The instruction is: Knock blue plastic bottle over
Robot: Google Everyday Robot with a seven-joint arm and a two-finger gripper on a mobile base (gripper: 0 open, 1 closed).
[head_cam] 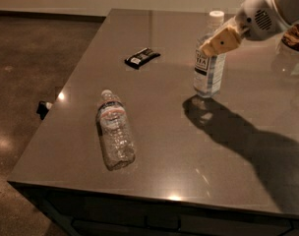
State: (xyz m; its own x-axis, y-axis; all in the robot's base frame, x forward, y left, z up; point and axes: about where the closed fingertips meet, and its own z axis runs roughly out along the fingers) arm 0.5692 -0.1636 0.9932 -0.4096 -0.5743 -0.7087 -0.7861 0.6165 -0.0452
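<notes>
One blue plastic bottle (207,75): upright, just above tabletop (164,122). Tool (219,42): at its shoulder; open or closed, you cannot tell. Push high, sideways, firmly; low contact merely slides it.

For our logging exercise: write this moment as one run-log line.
step: grip | blue plastic bottle: upright | tool: at its shoulder | status: not toppled

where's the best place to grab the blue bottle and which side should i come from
Grip the blue plastic bottle across its smooth, straight body at the label, coming in level from the picture's right. It is upright, just above the table, with round sides. The gripper sits by its shoulder on that side; open or closed, you cannot tell.
</notes>
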